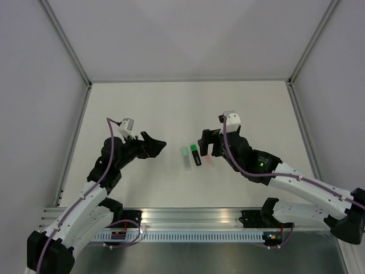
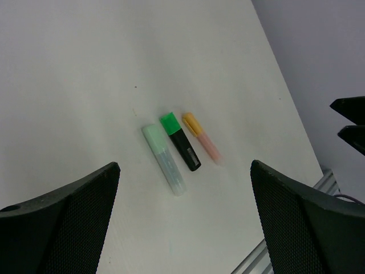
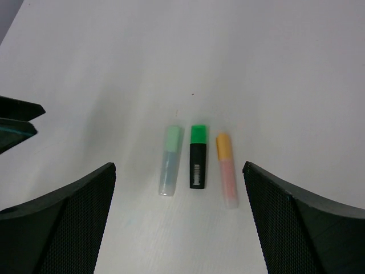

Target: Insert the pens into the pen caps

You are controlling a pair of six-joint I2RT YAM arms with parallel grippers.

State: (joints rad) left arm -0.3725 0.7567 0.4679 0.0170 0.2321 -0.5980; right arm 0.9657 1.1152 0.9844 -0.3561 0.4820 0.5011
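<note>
Three capped markers lie side by side in a row on the white surface (image 1: 171,103): a pale green marker (image 3: 169,161), a black marker (image 3: 198,165) with a green cap (image 3: 198,133), and a pink marker (image 3: 227,178) with an orange cap (image 3: 223,145). The right end effector (image 1: 209,142) hovers just beside the pink marker, and the left end effector (image 1: 155,145) is farther off on the other side. Both have their fingers spread apart and hold nothing.

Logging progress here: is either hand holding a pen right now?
No: the pale green pen, black pen and pink pen all lie on the table, while the left hand and right hand hang open.

Three pens (image 3: 198,157) lie side by side with only slim gaps between them; open table (image 3: 256,68) surrounds them.
</note>
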